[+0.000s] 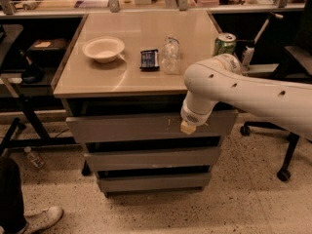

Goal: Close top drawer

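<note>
The top drawer (126, 127) is the wide grey flat front just under the beige tabletop (141, 77). It stands out a little from the cabinet, with a dark gap above it. Two narrower grey drawer fronts (146, 159) sit below it. My white arm reaches in from the right. My gripper (188, 127) is at the end of it, against the right part of the top drawer's front, seen only as a pale tip.
On the tabletop are a white bowl (103, 48), a dark packet (149, 59), a clear plastic bottle (170, 54) and a green can (224, 44). An office chair (292, 130) stands at the right. A person's shoe (34, 221) is at the lower left.
</note>
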Robot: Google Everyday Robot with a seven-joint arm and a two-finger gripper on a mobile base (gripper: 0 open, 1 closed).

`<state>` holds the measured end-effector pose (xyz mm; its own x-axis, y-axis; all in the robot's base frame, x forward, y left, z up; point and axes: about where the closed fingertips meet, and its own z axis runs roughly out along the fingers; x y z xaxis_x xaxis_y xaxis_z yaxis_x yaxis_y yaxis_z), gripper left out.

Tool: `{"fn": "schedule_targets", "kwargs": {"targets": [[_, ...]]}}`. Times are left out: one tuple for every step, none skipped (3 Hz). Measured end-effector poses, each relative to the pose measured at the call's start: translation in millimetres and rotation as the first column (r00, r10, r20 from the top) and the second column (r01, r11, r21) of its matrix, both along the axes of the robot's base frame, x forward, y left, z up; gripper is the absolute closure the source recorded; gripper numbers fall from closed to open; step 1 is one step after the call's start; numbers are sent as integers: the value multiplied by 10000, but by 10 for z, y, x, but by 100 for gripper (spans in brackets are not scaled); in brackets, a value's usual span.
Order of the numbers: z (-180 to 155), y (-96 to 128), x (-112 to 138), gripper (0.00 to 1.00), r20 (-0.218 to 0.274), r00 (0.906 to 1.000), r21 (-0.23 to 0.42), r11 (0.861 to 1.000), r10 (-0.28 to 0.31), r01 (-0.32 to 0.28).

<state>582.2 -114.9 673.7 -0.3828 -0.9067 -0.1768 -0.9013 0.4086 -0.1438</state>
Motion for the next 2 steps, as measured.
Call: {"fn": "schedule_targets", "kwargs": {"targets": [[0, 0, 0, 11, 0, 10000, 0, 10000, 0, 0], [-1, 0, 0, 0, -1, 10000, 0, 10000, 0, 0]]}}
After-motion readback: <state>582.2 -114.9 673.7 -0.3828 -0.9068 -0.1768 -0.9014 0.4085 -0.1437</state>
